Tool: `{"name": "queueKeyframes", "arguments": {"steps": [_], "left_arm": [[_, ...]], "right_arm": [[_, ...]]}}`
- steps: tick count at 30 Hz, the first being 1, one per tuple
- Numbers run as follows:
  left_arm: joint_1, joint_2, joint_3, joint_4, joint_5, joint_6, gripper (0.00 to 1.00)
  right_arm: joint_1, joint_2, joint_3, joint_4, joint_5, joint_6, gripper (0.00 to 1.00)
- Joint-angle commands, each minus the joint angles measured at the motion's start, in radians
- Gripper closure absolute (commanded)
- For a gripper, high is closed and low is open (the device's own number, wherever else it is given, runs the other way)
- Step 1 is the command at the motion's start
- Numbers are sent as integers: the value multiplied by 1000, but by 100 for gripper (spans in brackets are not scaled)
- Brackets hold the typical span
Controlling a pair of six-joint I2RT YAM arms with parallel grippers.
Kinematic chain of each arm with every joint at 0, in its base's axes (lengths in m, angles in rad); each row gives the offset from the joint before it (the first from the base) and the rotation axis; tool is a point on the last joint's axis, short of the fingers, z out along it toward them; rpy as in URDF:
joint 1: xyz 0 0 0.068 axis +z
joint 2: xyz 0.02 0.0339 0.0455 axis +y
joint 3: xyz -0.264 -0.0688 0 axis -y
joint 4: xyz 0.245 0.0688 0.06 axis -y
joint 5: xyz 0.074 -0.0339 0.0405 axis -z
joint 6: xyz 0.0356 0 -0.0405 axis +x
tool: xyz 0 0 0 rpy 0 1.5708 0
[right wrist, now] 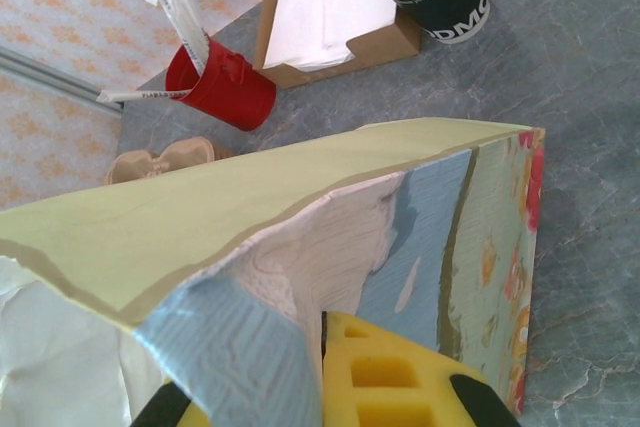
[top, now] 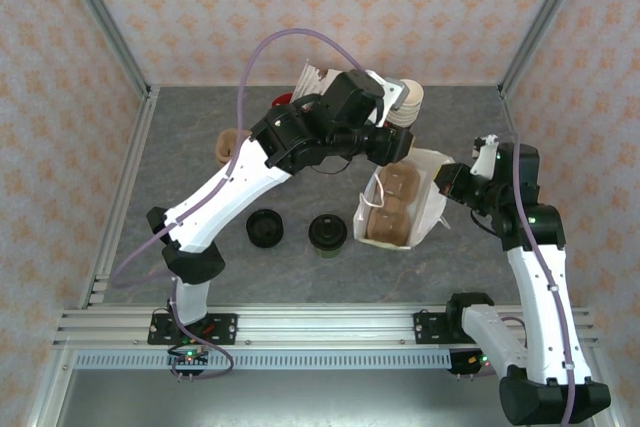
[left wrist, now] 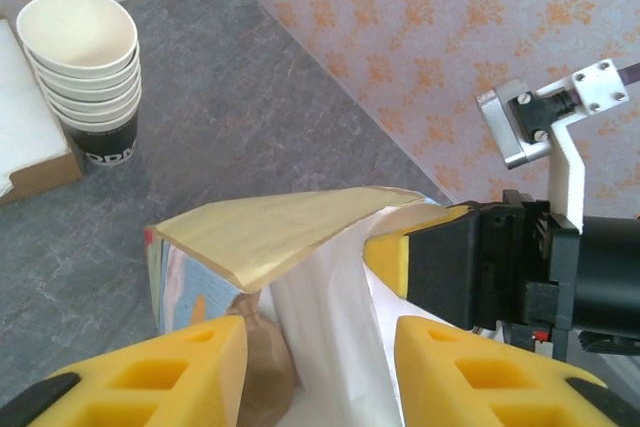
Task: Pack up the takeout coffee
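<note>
Bag [top: 432, 205] rim pinched, coffee cup [top: 327, 233] not yet in.
Right gripper [top: 447, 187] was clamped on the bag's rim; left gripper [left wrist: 320, 347] jaws stood apart, above the bag. The coffee cup sat on the table [top: 180, 137], just left of the bag.

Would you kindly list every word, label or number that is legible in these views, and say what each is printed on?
"DMOC": white letters, start cut off, on the dark bottom cup of the stack of cream paper cups.
"COFFEE": small white print near it, same cup.
Too small to read: the print on the white paper straw wrapper in the red cup.
No legible words: the colourfully printed paper bag, pictures only.
</note>
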Motion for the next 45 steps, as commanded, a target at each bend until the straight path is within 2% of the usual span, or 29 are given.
{"name": "queueKeyframes", "arguments": {"steps": [1,6,10,18,22,29,45], "left_arm": [[-30,55,55,-47,12,44,59],[-85,117,65,-103,21,77,64],[-101,175,33,-142,54,42,70],[-88,226,-105,-132,14,-34,72],[-66,210,-208,-55,-8,-85,73],[-54,290,-203,-77,-64,-112,75],[-31,522,-58,-176,-41,-120,77]], "right_arm": [[-7,6,34,14,25,95,100],[-7,10,25,32,33,154,100],[-7,5,13,31,42,177,100],[-7,-21,-21,38,53,210,100],[-6,-26,-32,26,51,215,100],[-7,-27,-54,14,61,273,100],[-7,-10,-111,0,56,280,100]]}}
